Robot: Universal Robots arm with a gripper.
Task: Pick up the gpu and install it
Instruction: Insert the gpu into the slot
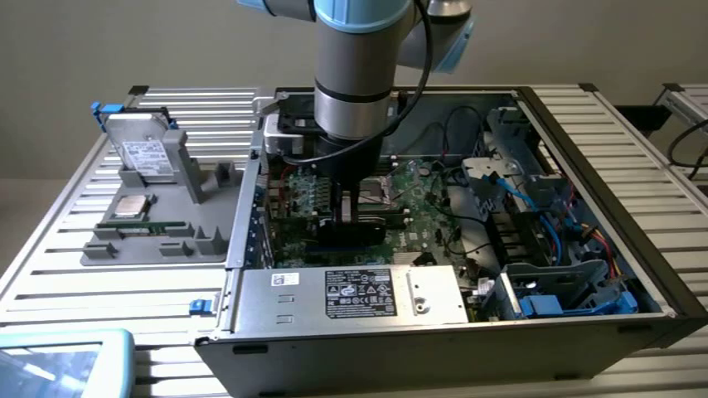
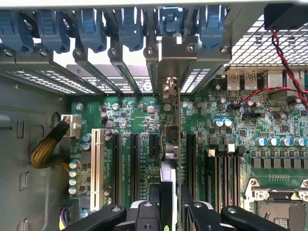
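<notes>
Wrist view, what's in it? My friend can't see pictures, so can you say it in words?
The gripper holds the gpu edge-on among the black slots of the green motherboard, with the card's metal bracket against the case's back wall. A row of blue clips lines that wall.

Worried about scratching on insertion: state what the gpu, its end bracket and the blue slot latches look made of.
The gpu: matte black face, probably plastic or a coated board; the look leaves it open. End bracket: bare sheet metal, dull grey with folded edges. Blue slot latches: moulded plastic, judging by the even colour and rounded shapes.
</notes>
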